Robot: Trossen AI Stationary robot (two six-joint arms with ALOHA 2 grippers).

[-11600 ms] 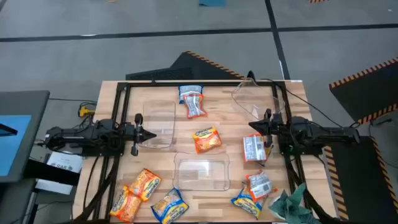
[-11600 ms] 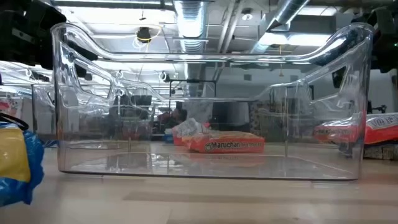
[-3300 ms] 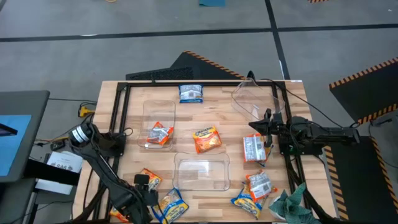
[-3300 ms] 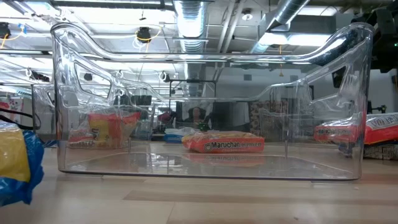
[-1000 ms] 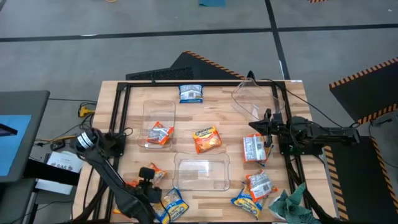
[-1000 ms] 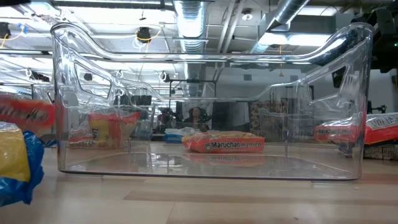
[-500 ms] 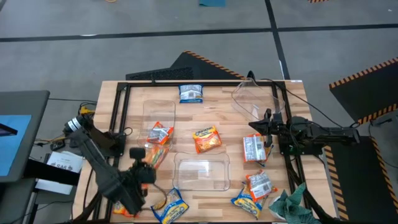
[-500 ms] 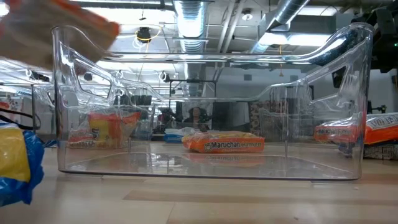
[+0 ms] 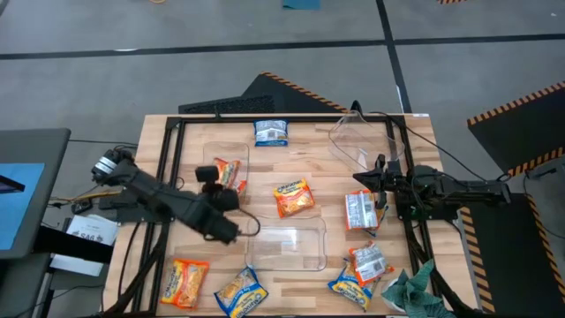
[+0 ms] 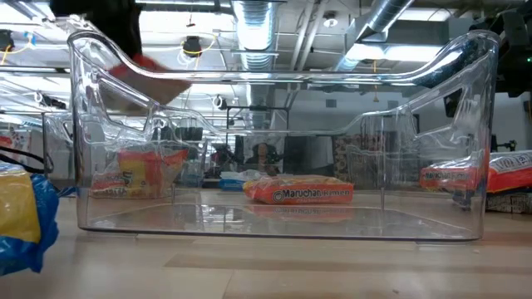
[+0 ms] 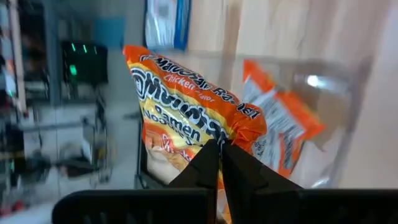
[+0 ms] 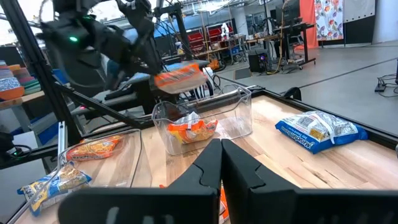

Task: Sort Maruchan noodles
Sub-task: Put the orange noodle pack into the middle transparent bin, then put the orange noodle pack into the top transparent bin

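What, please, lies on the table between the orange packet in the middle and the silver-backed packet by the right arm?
Only bare wood: in the high view nothing lies between the orange packet and the silver-backed packet.

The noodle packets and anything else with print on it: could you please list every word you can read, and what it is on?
"Maruchan": orange packet lying behind the nearest clear tub, low view.
"Maruchan", "Ramen", "Chicken" (partly creased): orange packet held by the left gripper, left wrist view.
"Maruchan": blue packet lying to the right of the clear tubs, right wrist view.
Print on the blue-and-yellow packets, the silver-backed packet and all others: too small or blurred to read.
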